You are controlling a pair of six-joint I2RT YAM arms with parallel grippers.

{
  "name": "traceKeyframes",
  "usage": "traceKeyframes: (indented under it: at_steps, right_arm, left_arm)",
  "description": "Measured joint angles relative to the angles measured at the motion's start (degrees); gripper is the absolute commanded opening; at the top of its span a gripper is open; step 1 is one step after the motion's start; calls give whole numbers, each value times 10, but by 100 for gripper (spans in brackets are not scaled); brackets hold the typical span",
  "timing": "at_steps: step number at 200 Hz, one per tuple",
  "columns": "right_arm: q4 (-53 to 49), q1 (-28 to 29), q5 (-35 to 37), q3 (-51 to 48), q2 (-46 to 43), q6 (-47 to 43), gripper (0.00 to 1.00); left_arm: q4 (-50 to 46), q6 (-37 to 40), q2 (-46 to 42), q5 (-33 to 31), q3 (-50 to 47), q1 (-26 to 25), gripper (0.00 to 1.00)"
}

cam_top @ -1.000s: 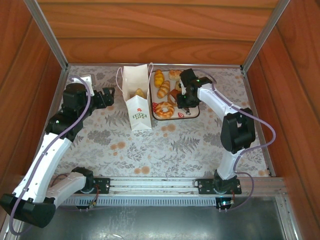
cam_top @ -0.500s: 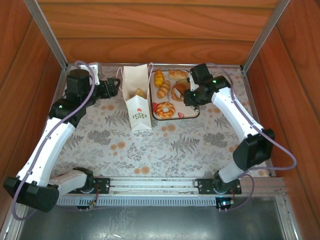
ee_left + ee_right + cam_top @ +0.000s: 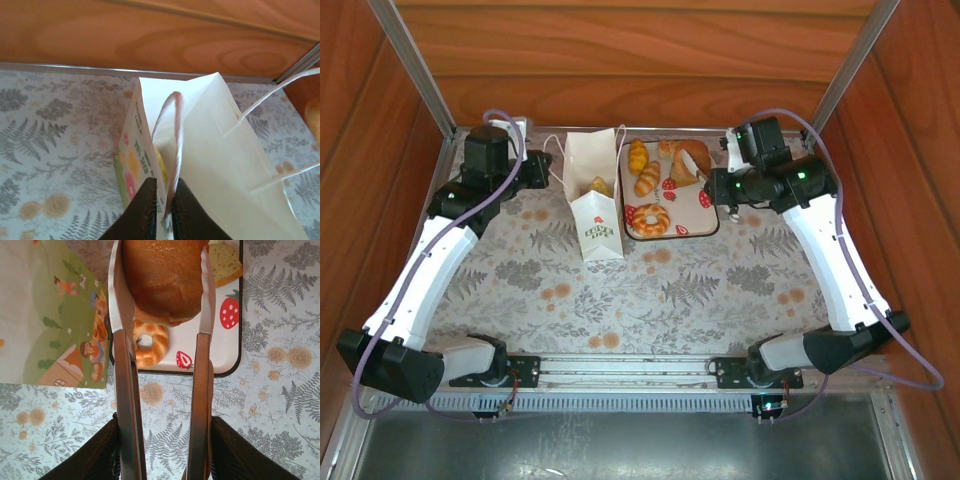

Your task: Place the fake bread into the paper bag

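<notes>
The white paper bag [image 3: 592, 195] stands upright left of the tray, with one piece of fake bread [image 3: 600, 186] inside it. My left gripper [image 3: 552, 168] is shut on the bag's left cord handle [image 3: 176, 125]; its dark fingers [image 3: 145, 210] pinch the cord. My right gripper [image 3: 162, 440] is shut on metal tongs [image 3: 125, 390]. Those tongs clamp a round brown bun [image 3: 162, 280] above the tray, right of the bag [image 3: 45, 315]. On the tray lie a glazed ring donut [image 3: 650, 217], two croissants [image 3: 642, 168] and a toast slice [image 3: 225, 262].
The strawberry-print tray [image 3: 708, 226] sits at the back of the floral tablecloth, right of the bag. Wooden walls and metal rails close in the back and both sides. The near half of the table holds nothing but the arms' bases.
My left gripper moved in to the bag and shut on its handle. My right arm swung right and back, lifting the bun in the tongs off the tray.
</notes>
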Motion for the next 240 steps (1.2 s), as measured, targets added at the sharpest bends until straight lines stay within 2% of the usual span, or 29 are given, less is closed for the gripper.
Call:
traceKeyframes:
  at_steps: [48, 78, 154, 195, 240]
  right_arm:
    - [-47, 30, 7, 92, 5, 7, 45]
    - [-68, 67, 9, 176, 24, 8, 45]
    - [-123, 164, 36, 421, 151, -9, 45]
    - [-111, 194, 32, 450, 195, -17, 45]
    - [-68, 221, -5, 445, 235, -17, 46]
  left_arm:
    - [0, 4, 0, 0, 2, 0, 0]
    - [0, 4, 0, 0, 2, 0, 0]
    - [0, 4, -2, -2, 2, 0, 0]
    - [0, 4, -2, 0, 2, 0, 0]
    - [0, 0, -2, 1, 2, 0, 0]
